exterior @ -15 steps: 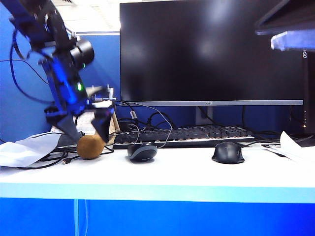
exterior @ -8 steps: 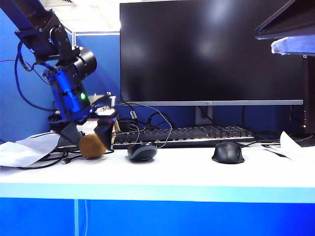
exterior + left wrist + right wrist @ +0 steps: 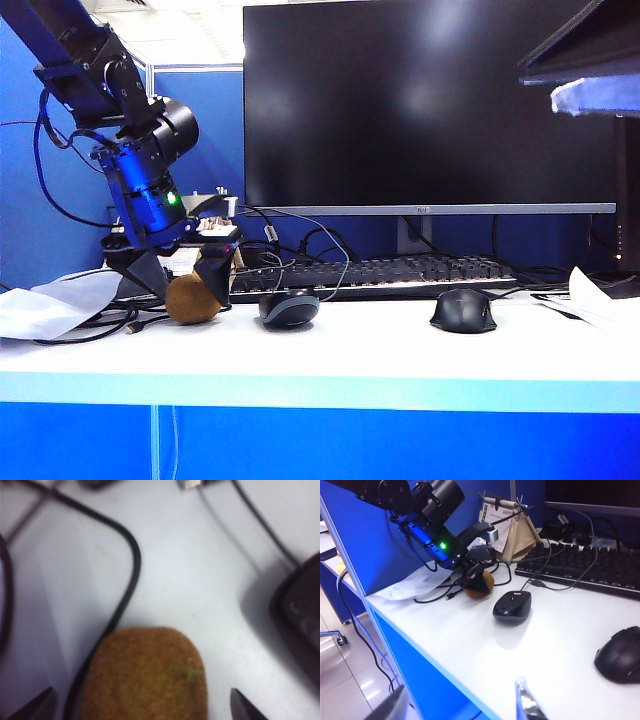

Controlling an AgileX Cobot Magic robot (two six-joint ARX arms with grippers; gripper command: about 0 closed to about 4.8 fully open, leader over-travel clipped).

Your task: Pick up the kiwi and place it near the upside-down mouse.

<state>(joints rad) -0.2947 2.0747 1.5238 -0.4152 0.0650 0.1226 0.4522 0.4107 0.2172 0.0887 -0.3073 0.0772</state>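
I have the left hand (image 3: 180, 285) low over the left side of the white tabletop (image 3: 400, 350), its jaws spread wide with a fingertip on either side of the kiwi (image 3: 193, 299), which sits on the tabletop among loose black cables, just left of the upside-down mouse (image 3: 289, 308). The all-black mouse (image 3: 464, 310) lies well off to the right, in front of the keyboard (image 3: 400, 272). My right hand (image 3: 465, 705) hangs part open and empty above the tabletop's front edge.
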